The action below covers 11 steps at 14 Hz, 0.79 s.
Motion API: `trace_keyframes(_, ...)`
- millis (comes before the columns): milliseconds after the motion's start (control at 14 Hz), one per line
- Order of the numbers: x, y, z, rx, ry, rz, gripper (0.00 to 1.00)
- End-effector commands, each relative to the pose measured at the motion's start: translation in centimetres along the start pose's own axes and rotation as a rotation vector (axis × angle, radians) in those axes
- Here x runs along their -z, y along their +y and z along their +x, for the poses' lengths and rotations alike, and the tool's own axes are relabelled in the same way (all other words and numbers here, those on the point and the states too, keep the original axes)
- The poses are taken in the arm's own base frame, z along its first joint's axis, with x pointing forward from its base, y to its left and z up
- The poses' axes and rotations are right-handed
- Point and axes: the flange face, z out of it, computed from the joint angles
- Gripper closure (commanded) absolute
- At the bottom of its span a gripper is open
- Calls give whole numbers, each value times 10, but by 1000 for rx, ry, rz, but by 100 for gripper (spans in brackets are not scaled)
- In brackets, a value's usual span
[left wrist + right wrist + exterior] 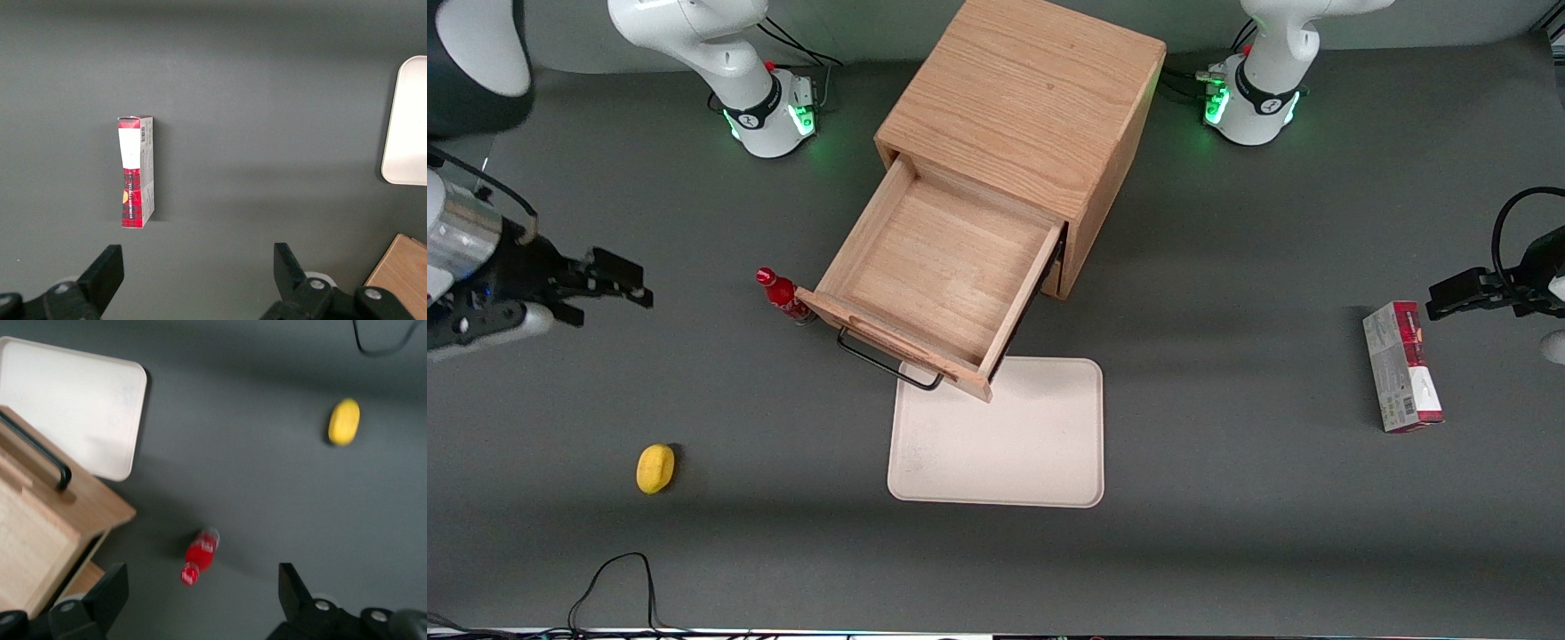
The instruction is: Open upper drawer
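Since the drawer (943, 276) already stands fully out, the gripper (618, 284), jaws open and empty, hovers well aside toward the working arm's end.

Odds and ends scattered on the grey table (1227, 533) around a cream tray (1005, 444).

The tray lies flat at the middle of the table. A small red bottle (781, 293) stands a little farther from the front camera than the tray, toward the working arm's end. A yellow lemon-like fruit (655, 468) sits well apart from the tray, further toward that same end. A red-and-white carton (1402, 366) lies flat toward the parked arm's end.
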Motion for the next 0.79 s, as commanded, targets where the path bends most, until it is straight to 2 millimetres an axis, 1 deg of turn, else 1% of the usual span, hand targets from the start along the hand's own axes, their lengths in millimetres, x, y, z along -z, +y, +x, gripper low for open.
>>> trace_keyframes(0,5,2,-46,-44,-31,-80,0)
trace_keyframes(71,8,11,-53,-65,-34,-89,0)
trace_keyframes(143,8,12,-55,-96,-47,-93,0)
trace_keyframes(286,6,8,-54,-143,-57,-96,0)
trace_keyframes(357,5,8,-52,-165,-58,-95,0)
trace_keyframes(429,9,6,-47,-169,-42,-94,0)
trace_keyframes(571,13,1,-28,-141,-25,-95,0)
trace_keyframes(643,14,1,-23,-139,-22,-94,0)
trace_keyframes(714,14,1,-23,-139,-21,-94,0)
